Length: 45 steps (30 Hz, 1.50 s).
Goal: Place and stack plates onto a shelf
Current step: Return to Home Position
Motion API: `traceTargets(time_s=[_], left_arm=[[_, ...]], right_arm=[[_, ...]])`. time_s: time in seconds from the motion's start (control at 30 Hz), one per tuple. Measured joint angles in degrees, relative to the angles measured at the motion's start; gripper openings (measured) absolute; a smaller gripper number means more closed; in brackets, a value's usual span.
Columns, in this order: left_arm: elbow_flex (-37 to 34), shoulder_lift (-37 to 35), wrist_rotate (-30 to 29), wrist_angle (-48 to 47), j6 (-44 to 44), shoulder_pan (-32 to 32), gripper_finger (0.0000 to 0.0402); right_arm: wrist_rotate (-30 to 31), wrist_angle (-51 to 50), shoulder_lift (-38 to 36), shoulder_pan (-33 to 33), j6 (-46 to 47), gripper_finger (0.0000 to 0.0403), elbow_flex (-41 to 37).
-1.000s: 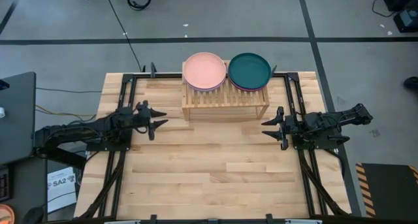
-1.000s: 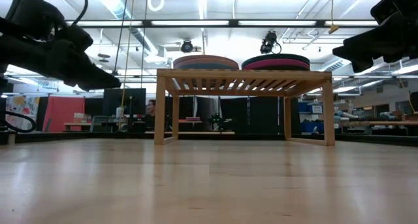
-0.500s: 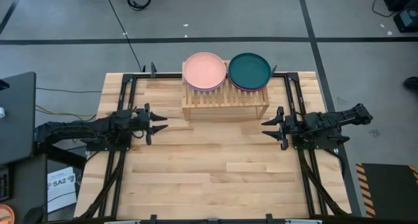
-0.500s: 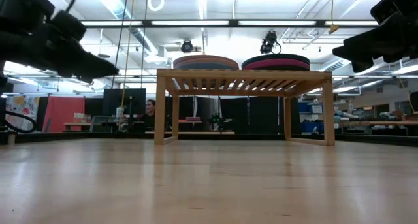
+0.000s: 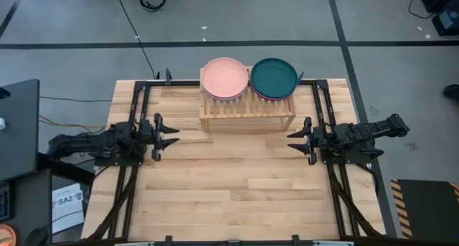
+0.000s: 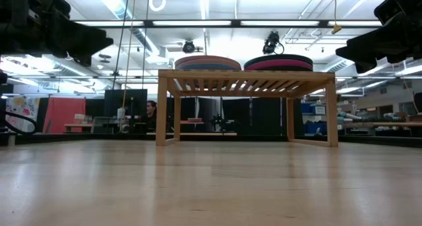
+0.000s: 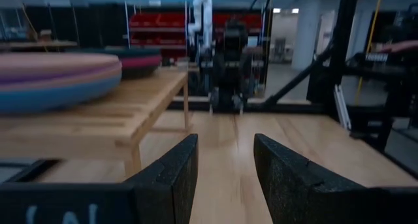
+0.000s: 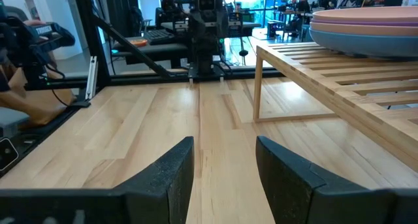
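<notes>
The low slatted wooden shelf (image 5: 247,113) stands at the table's far middle. It carries two stacks of plates. The left stack is topped by a peach plate (image 5: 225,77), the right by a dark teal plate (image 5: 273,76). In the low view both stacks (image 6: 207,62) (image 6: 278,61) rest flat on the slats. My left gripper (image 5: 172,136) hovers open and level at the table's left, pointing toward the right, with the left stack (image 7: 59,77) off to its side. My right gripper (image 5: 291,141) hovers open at the table's right, pointing left, beside the shelf (image 8: 339,74). Both hold nothing.
Black frame rails (image 5: 136,117) (image 5: 323,110) run along the table's left and right sides under the arms. The plank tabletop (image 5: 229,188) spreads in front of the shelf. A dark screen (image 5: 18,124) stands off the table's left. A person (image 6: 151,111) sits far back in the room.
My left gripper has drawn back toward the table's left edge and risen, tipping up from a downward slant to level. Its fingers stay open and empty. The plates and shelf have not moved.
</notes>
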Motion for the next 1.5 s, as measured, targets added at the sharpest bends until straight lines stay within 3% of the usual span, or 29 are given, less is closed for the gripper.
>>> traceTargets(time_s=[0.13, 1.5], left_arm=[[0.0, -3.4, 0.0, 0.0, 0.0, 0.0, 0.0155], [0.0, -3.3, 0.0, 1.3, 0.0, -1.3, 0.0155]], right_arm=[[0.0, 0.0, 0.0, 0.0, 0.0, 0.0170, 0.0], [0.0, 0.0, 0.0, 0.0, 0.0, 0.0170, 0.0]])
